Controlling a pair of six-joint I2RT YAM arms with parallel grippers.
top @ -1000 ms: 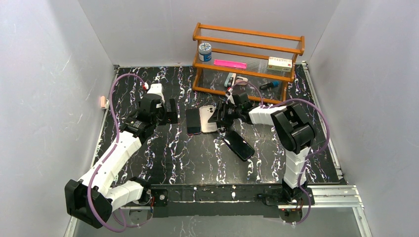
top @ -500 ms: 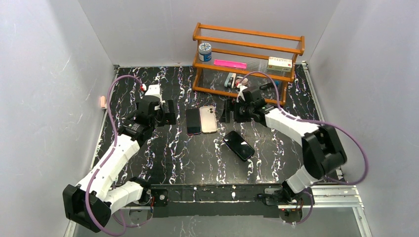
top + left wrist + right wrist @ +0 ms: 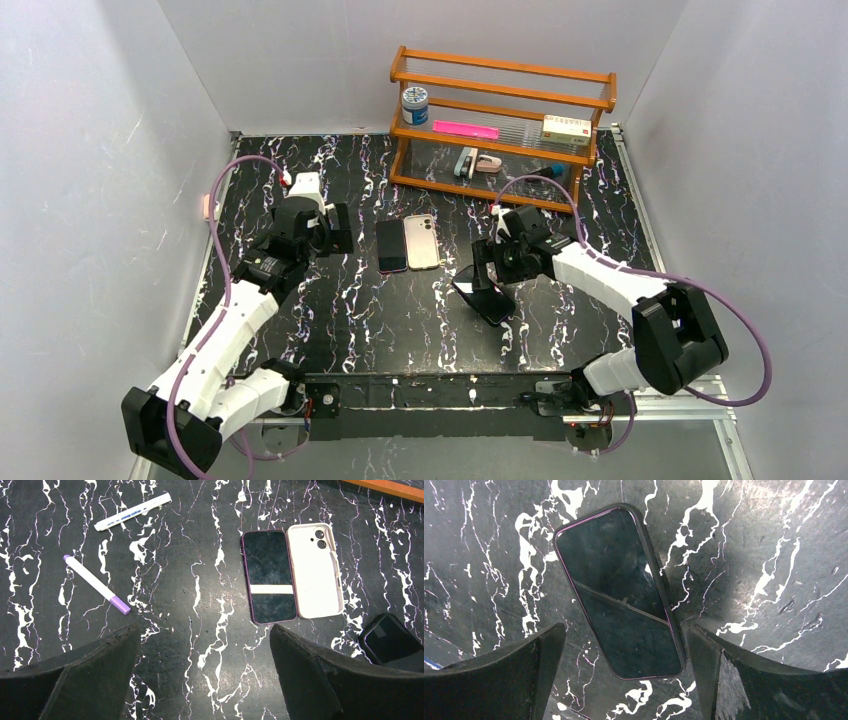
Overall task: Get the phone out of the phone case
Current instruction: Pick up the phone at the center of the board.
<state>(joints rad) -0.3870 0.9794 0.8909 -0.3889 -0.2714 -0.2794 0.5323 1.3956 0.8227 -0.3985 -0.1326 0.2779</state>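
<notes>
Black-cased phone [image 3: 619,592] lies directly beneath the wide-spread right gripper [image 3: 625,629], seemingly still to be freed. Beyond, to its left, a bare phone [image 3: 391,246] lies beside an empty cream case [image 3: 422,242]; the left gripper [image 3: 342,228], also spread, hovers alongside.

Nothing here reads clearly: the white marker [image 3: 132,511] carries blue lettering, too small to make out, like the shelf's box [image 3: 566,126].
</notes>
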